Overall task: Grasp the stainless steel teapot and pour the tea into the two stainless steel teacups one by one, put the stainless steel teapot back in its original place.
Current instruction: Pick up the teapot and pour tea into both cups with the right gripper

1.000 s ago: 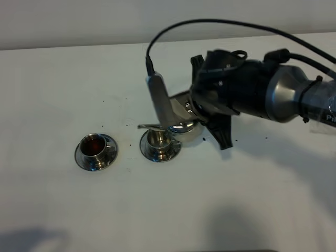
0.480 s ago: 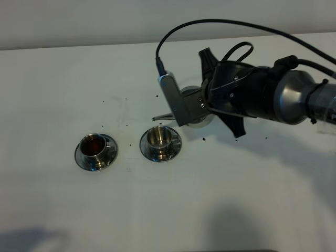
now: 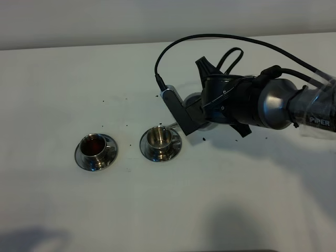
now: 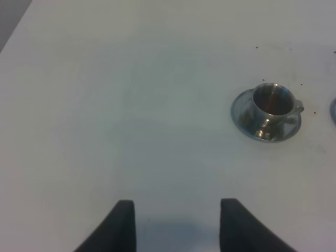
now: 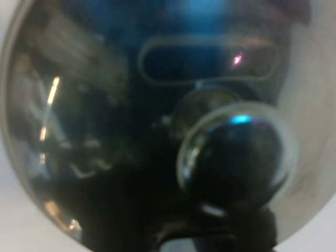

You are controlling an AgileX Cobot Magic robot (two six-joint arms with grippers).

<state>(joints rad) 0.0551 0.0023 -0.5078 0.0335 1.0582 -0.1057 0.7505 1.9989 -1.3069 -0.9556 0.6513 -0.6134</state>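
My right gripper (image 3: 205, 107) is shut on the stainless steel teapot (image 3: 192, 98), which is mostly hidden behind the wrist camera block and arm. Its thin spout (image 3: 169, 125) points toward the right teacup (image 3: 160, 140), whose inside looks shiny. The left teacup (image 3: 96, 148) holds dark tea on its saucer and also shows in the left wrist view (image 4: 272, 102). The right wrist view is filled by the teapot's lid and knob (image 5: 231, 152). The coaster disc is hidden. My left gripper (image 4: 178, 226) is open and empty above bare table, well away from the left teacup.
Small dark specks lie on the white table (image 3: 63, 84) around the cups. The right arm's black cable (image 3: 210, 38) arcs above the teapot. The table's back edge meets a pale wall.
The teapot was tipped over the right teacup. It has swung back toward level and moved right and away from the cup. The left gripper's state has not changed.
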